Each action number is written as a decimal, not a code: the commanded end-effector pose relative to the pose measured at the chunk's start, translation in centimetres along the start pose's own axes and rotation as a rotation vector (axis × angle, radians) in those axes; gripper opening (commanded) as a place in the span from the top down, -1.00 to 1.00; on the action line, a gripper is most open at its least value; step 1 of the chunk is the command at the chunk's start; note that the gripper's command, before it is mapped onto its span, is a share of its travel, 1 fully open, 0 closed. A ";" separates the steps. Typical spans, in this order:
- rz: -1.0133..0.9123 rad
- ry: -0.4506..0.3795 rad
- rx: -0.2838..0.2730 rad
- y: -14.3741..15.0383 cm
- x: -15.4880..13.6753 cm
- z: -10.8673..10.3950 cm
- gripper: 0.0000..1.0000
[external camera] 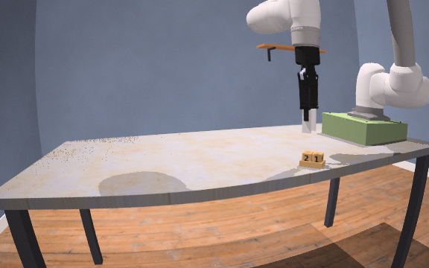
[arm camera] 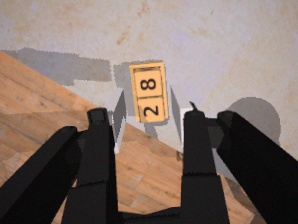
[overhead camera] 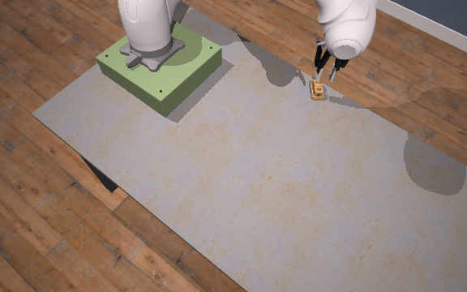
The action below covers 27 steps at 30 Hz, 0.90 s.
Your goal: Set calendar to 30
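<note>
Gripper hangs a short way above the calendar tray, fingers pointing straight down, narrowed to a slim gap and holding nothing; presumably pre-set to about one cube's width so it can drop over a single cube without nudging its neighbour.

Tray sits near the table edge, well clear of the green robot base. Both cubes lie flat in it, side by side, touching. Exterior view: left cube faces out with 2, right cube with 1. Wrist view: top faces read 2 and 8. Month name not legible. Neither a 3 nor a 0 shows yet, so both cubes likely need re-orienting
</note>
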State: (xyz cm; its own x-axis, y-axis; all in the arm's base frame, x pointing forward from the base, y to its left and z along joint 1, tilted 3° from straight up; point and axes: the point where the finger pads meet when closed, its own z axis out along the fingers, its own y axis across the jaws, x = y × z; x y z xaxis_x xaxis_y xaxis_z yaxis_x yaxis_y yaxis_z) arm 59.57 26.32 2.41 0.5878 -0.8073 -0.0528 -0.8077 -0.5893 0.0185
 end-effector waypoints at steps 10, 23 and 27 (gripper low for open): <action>0.000 0.000 0.000 0.0 0.0 0.1 0.30; 0.000 0.000 0.000 0.0 0.0 0.9 0.30; 0.000 0.000 0.000 0.0 0.0 1.4 0.30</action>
State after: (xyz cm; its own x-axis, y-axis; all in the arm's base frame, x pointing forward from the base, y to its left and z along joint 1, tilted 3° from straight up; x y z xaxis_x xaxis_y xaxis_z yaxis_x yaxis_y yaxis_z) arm 59.52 26.35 1.27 0.5881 -0.8070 -0.0533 -0.8074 -0.5897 0.0185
